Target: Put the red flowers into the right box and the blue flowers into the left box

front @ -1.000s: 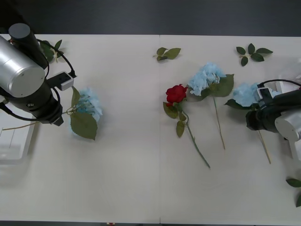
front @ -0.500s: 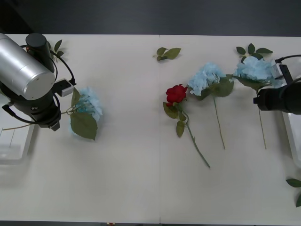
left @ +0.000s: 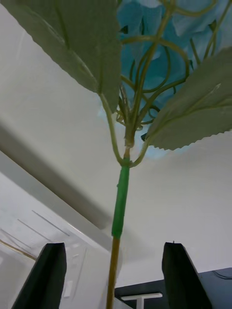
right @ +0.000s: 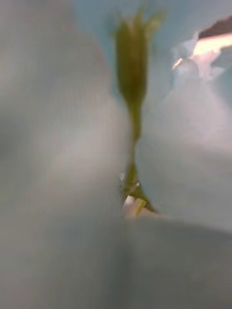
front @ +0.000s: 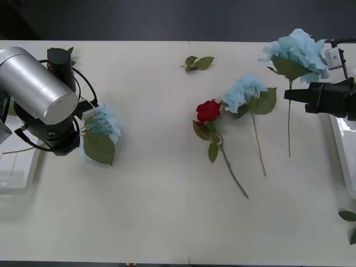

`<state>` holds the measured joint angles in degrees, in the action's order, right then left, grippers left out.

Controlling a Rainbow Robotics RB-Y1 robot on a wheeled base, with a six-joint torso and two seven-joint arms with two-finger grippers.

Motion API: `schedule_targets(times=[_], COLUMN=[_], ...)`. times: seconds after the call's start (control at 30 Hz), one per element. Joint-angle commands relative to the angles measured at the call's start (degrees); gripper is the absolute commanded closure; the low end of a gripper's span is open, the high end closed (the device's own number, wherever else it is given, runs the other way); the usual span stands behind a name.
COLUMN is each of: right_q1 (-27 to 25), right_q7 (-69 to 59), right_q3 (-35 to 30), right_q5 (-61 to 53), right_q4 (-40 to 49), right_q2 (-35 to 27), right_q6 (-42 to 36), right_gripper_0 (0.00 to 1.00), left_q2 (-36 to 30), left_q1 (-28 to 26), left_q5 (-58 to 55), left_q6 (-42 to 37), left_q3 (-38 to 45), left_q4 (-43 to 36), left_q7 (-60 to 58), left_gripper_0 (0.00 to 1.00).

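Front view: the right gripper [front: 290,95] sits at the desk's [front: 156,206] far right, clenched on the stem of a blue flower [front: 297,50] it carries clear of the surface, head up and stem hanging straight down. That bloom belongs in the left box [front: 16,172], right across the desk, while the right box [front: 340,153] lies just beside this arm. The left gripper [front: 83,123] is by another blue flower [front: 104,123], whose stem runs back toward the left box (this arm is much the nearer). A red flower [front: 208,110] and a third blue one [front: 243,92] lie mid-desk.

Right wrist view: pale petals [right: 63,145] and a green stalk crowd the lens.

Left wrist view: the black fingers [left: 46,277] stand released, the stem [left: 120,203] between them untouched.
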<state>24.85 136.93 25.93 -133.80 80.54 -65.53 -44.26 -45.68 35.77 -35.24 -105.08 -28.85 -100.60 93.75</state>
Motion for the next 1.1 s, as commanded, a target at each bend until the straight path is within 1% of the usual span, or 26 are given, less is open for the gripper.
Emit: schedule_targets(times=[0.03,0.1,0.13,0.17,0.2,0.37,0.63,0.77,0.93,1.1], right_q1=[1.16,1.16,1.16,1.16,1.16,1.16,1.08,1.08,1.34,2.66], right_q7=[10.72,14.5,14.5,17.58,18.02,18.07,18.07,18.07,18.07,18.07], right_q3=[-0.88,-0.97,-0.97,-1.15,-1.24,-3.17,-4.49,-4.49,-4.22,-3.96], right_q5=[-5.68,-9.11,-9.11,-11.48,-11.83,-13.94,-14.47,-13.33,-11.83,-9.46], right_q4=[1.64,1.73,1.73,1.73,1.73,2.34,5.16,6.12,6.92,6.92], right_q2=[2.52,4.36,4.36,5.94,6.3,12.01,22.73,26.42,30.55,34.42], right_q6=[-1.97,-3.9,-3.9,-4.96,-4.96,-5.49,-5.57,-5.66,-5.49,-4.96], right_gripper_0=[1.0,1.0,1.0,1.0,1.0,1.0,1.0,1.0,1.0,1.0], left_q2=[-0.38,-0.29,-0.29,-0.38,-0.38,-0.38,-1.43,-2.84,-4.42,-4.77], left_q1=[2.2,2.2,2.2,2.2,2.2,2.2,2.11,1.14,-4.4,-11.87], left_q5=[0.43,0.43,0.43,0.34,0.26,-0.27,-7.92,-11.43,-13.45,-14.33], left_q6=[-0.39,-0.39,-0.39,-0.3,-0.3,0.66,0.75,0.84,2.07,4.79], left_q3=[0.73,0.73,0.73,0.73,0.73,1.78,9.95,15.05,26.74,38.96], left_q4=[-0.3,-0.3,-0.3,-0.3,-0.3,-0.3,-0.48,-1.09,-3.99,-6.54], left_q7=[2.05,2.05,2.05,2.05,2.05,2.14,3.81,4.6,5.74,6.97], left_gripper_0=[1.0,1.0,1.0,1.0,1.0,1.0,1.0,1.0,1.0,1.0])
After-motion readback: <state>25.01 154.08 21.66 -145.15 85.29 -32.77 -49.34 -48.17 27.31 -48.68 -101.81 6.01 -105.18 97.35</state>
